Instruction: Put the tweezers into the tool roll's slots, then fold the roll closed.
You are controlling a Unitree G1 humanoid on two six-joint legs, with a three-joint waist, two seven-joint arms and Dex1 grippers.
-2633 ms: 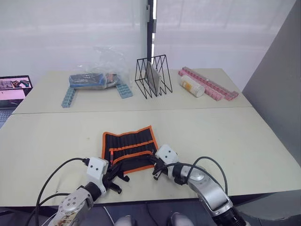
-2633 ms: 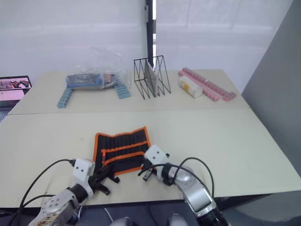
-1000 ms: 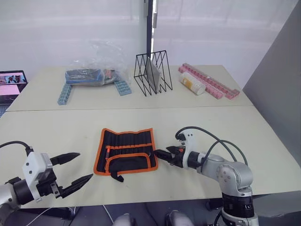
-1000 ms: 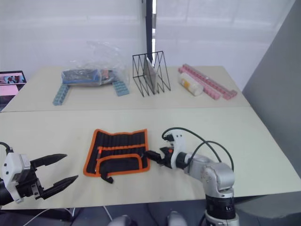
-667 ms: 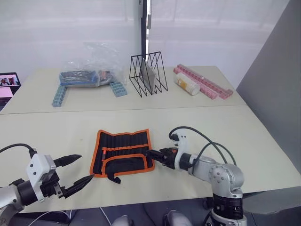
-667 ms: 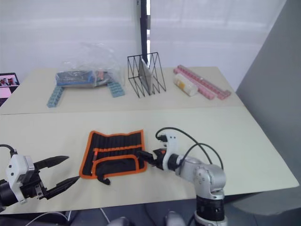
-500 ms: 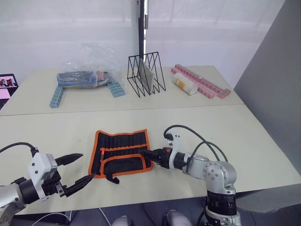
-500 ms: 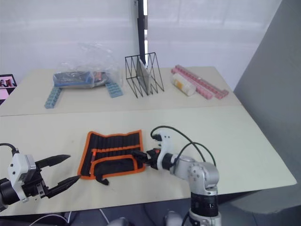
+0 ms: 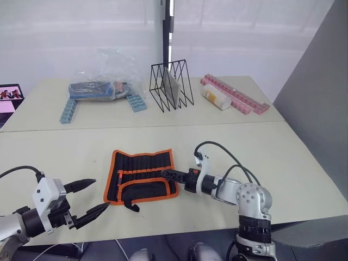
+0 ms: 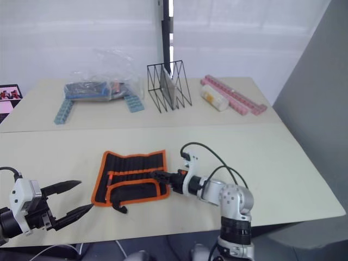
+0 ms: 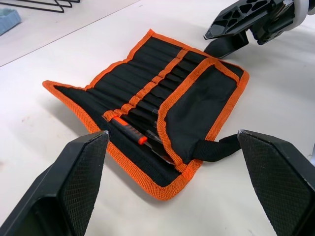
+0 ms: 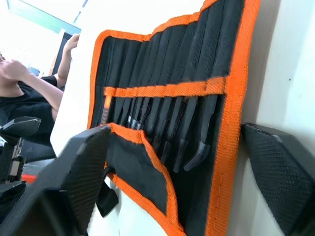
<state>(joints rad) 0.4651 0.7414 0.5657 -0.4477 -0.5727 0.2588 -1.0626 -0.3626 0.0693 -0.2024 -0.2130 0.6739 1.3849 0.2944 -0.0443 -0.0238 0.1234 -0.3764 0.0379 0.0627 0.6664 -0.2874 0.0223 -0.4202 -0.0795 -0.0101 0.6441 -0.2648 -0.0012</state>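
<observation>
The tool roll (image 9: 142,175) lies open on the near table, black with orange trim, its near flap folded up over the lower part. Several black tweezers (image 12: 183,132) sit in the slots (image 11: 129,83), beside one orange-marked tool (image 11: 129,131). The black strap (image 11: 215,148) trails off the near edge. My right gripper (image 9: 171,177) is open at the roll's right edge, one finger (image 12: 83,177) over the flap and the other beyond the orange trim. My left gripper (image 9: 89,197) hangs open to the roll's near left, apart from it.
On the far table stand a black wire rack (image 9: 171,86), a clear plastic bag of items (image 9: 100,87), blue brick strips (image 9: 68,111), pink strips (image 9: 235,95) and a white cylinder (image 9: 216,99). A grey panel (image 9: 321,109) rises on the right. A person (image 12: 29,78) sits to the left of the table.
The left gripper left the roll's near edge, with the flap folded up. The left arm swung out left and opened its gripper. The right gripper stayed at the roll's right edge, jaws opening wide.
</observation>
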